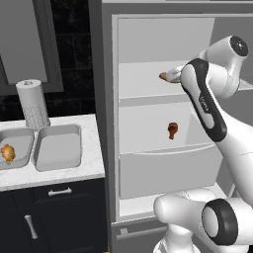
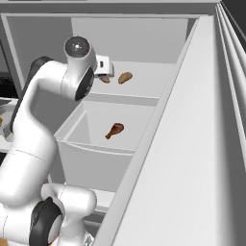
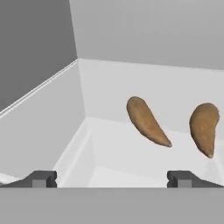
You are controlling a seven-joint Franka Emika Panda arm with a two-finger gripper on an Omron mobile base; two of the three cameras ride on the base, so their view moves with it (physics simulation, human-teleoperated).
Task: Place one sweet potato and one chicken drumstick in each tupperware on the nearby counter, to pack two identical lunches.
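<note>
Fridge shelf [image 3: 131,153], open pincer [image 3: 112,178] before sweet potatoes [image 3: 146,121]

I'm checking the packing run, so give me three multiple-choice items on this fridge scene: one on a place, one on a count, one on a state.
1. Where does the chicken drumstick in the fridge lie?
A. lower shelf
B. upper shelf
C. counter

2. How many sweet potatoes lie on the upper shelf?
A. one
B. two
C. three

3. How do the fingers stand?
A. shut
B. gripping a tuber
C. open, empty

Answers:
1. A, it lies a shelf below the tubers.
2. B, the hand view shows two.
3. C, the tips stand wide apart, short of both.
</note>
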